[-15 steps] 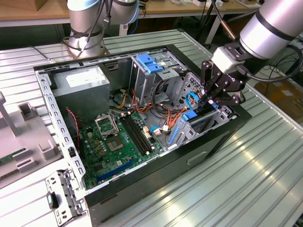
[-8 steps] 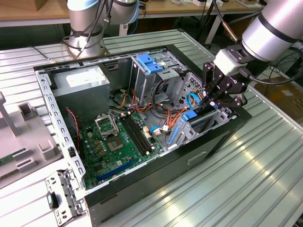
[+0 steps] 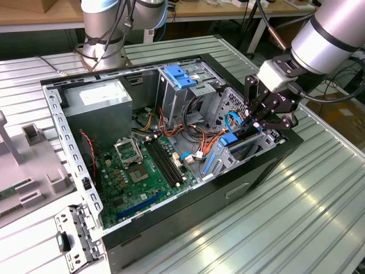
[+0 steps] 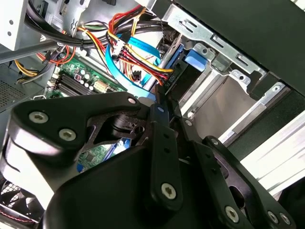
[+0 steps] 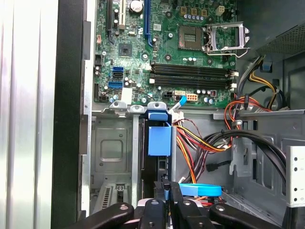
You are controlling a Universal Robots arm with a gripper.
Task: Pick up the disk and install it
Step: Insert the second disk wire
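— So where is the disk [image 5: 159, 140] now?

— Standing on edge in the drive bay [image 5: 110, 152] at the front corner of the computer case [image 3: 239, 194], my hand [image 3: 255, 123] pressed together on its upper edge.

— What worries you?

— The cables. A bundle of red, yellow and orange wires [image 5: 200, 143] and a blue flat cable [image 4: 114, 62] lie just beside the slot; a tilted carrier could snag them, or its rails could bind against the metal bay wall and jam half-seated.
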